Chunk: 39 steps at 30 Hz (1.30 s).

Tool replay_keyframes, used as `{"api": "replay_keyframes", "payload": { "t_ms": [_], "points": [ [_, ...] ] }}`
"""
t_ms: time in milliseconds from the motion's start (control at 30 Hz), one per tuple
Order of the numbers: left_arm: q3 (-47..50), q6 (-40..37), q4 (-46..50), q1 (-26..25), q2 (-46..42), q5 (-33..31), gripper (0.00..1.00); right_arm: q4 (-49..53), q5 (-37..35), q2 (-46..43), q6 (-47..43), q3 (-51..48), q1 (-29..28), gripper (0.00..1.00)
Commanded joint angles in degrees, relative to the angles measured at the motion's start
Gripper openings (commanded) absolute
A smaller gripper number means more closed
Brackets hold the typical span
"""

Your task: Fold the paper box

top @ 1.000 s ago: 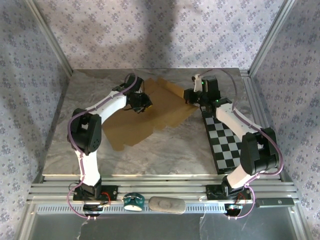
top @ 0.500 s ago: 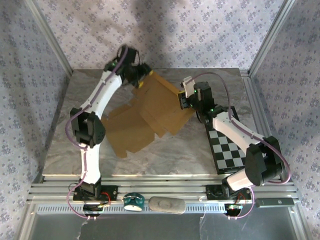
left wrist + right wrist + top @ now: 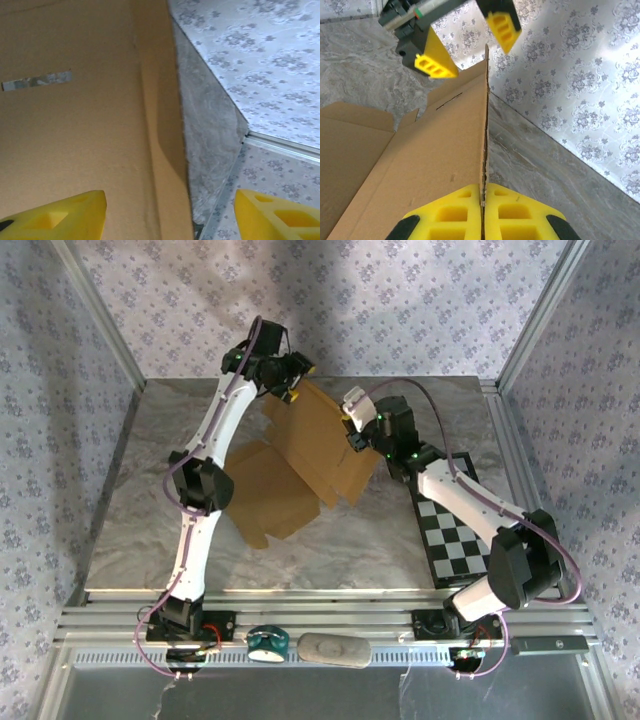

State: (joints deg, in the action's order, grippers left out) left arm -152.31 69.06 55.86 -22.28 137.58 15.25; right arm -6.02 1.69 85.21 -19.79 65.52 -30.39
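Lifted off the table (image 3: pixel 150 530) since a second ago, the right half of the paper box (image 3: pixel 310 455) now stands as a steep panel to the left of the checkered board (image 3: pixel 455 530), while its other half lies flat further left of the board. The right gripper (image 3: pixel 352 425) has drawn away from the board's far end and carried the sheet's edge with it. The left gripper (image 3: pixel 292 380) has left the middle of the sheet, risen to the panel's top corner, well beyond the board's far end, and spread its jaws.

From the right wrist, the right gripper (image 3: pixel 483 200) is pinched tight on the panel's thin edge, card sandwiched between both pads. The left gripper (image 3: pixel 470 42) hangs at the upper tip of that same edge, jaws wide and holding nothing. Its own camera shows the card's edge running up between its fingers (image 3: pixel 55 215), with a slot (image 3: pixel 37 80) cut in the panel.

To fold cleanly, the right grip should probably hold the panel steady while the left closes squarely over the top edge, then bends along the crease, not across it. Too hard a pull risks tearing the card or sliding the flat half.

No walls are locked yet, so the sheet is no container, and nothing lies on it.
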Motion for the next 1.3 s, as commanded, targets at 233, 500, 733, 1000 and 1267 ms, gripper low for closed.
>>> {"api": "replay_keyframes", "payload": {
  "t_ms": [233,500,733,1000,1267],
  "points": [
    [4.39,8.27,0.59,-0.66,-0.92,5.23,0.33,-0.44,-2.22,0.66,-5.02,1.89,-1.86,0.0],
    [11.62,12.46,-10.31,-0.3,-3.56,3.53,0.0,4.6,-9.43,-0.13,2.17,7.36,-0.86,0.51],
    [20.52,20.73,-29.85,-1.36,-7.42,-4.89,0.0,29.56,-10.85,-3.94,40.87,20.31,0.04,0.64],
    [27.3,24.63,-43.62,-2.5,-9.02,-6.35,0.0,33.59,8.35,4.03,99.34,26.71,3.57,0.64],
    [41.5,25.82,-52.42,-2.76,-15.72,-6.29,0.0,24.79,9.97,13.32,123.19,25.95,3.89,0.63]
  ]
}}
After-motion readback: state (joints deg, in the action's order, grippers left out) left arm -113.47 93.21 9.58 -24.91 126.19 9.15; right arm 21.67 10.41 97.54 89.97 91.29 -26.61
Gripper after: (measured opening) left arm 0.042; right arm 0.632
